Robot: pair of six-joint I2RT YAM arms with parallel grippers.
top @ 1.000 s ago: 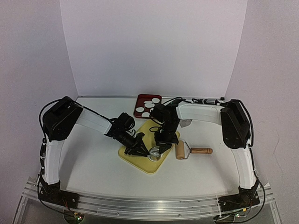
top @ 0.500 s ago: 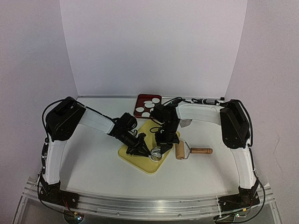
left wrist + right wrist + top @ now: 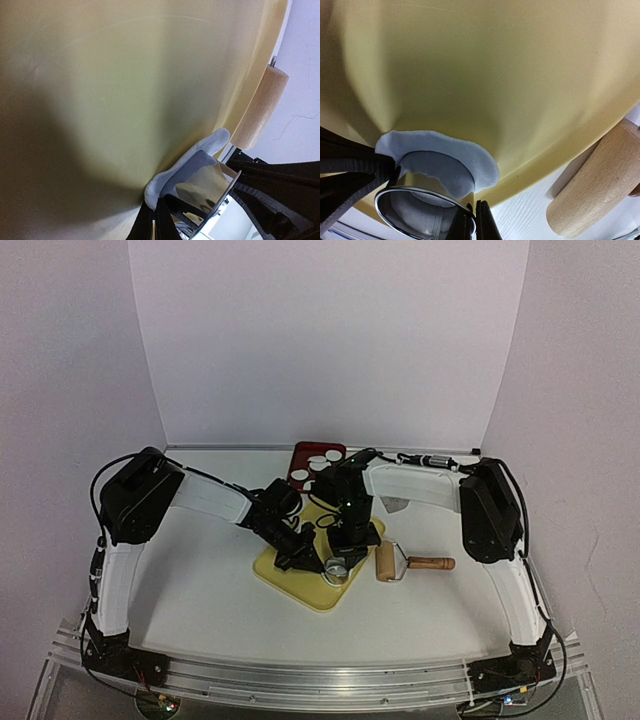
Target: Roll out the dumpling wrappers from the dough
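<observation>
Two arms meet over yellow board [image 3: 290, 585], red tray [image 3: 300, 452] behind it. R gripper [image 3: 474, 216] clamps ring cutter [image 3: 415, 181] by its rim. L gripper [image 3: 152, 217] shut, tips touching edge of dough [image 3: 470, 160] spread round cutter on board. Wrappers [image 3: 299, 475] lie in tray.

overhead: bright, even | wrist views: soft-focus, dark shadows at left

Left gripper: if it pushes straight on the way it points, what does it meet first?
The dough: the left gripper is shut with its tips right at the scrap's near edge. Just behind stands the ring cutter, held at its rim by the right gripper. Depth is unclear this close.
</observation>
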